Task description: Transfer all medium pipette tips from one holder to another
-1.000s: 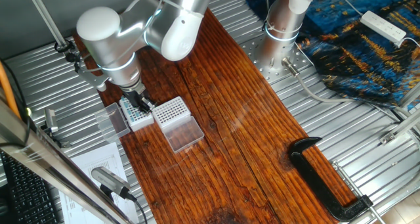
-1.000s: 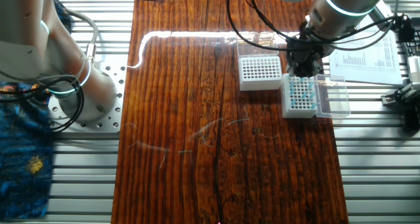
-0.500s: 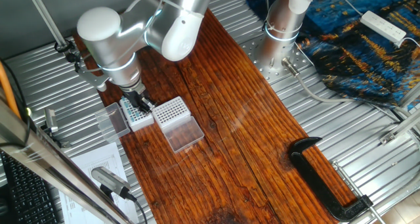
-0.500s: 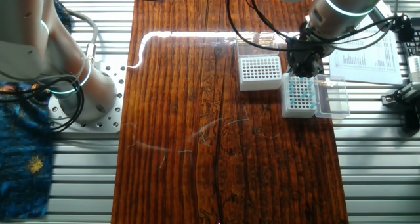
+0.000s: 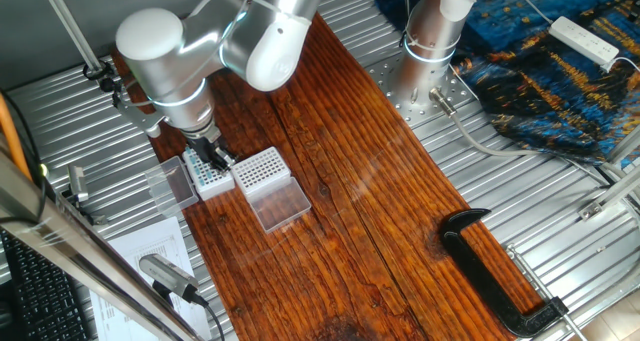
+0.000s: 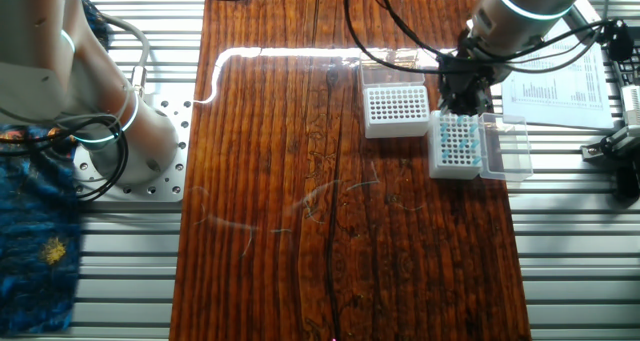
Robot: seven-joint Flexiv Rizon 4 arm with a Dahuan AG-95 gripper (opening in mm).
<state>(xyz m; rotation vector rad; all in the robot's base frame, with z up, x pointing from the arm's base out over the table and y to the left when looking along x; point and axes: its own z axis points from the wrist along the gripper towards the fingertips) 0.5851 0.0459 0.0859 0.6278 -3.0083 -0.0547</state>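
Note:
The white-sided holder stands at the table's edge with its lid folded open. Several teal medium pipette tips sit in its grid. Beside it is the clear-sided holder, whose grid of holes looks empty and whose clear lid lies open. My gripper points down over the far rows of the white-sided holder. Its dark fingers merge into one mass, so neither the gap nor any tip between them shows.
Printed paper lies on the slatted metal beside the holders. A black clamp sits at the table's other edge. A second arm's base stands on the metal surface, near blue patterned cloth.
The arm's upper joints have risen very slightly. The gripper stays over the same spot on the white-sided holder, and both holders are where they were.

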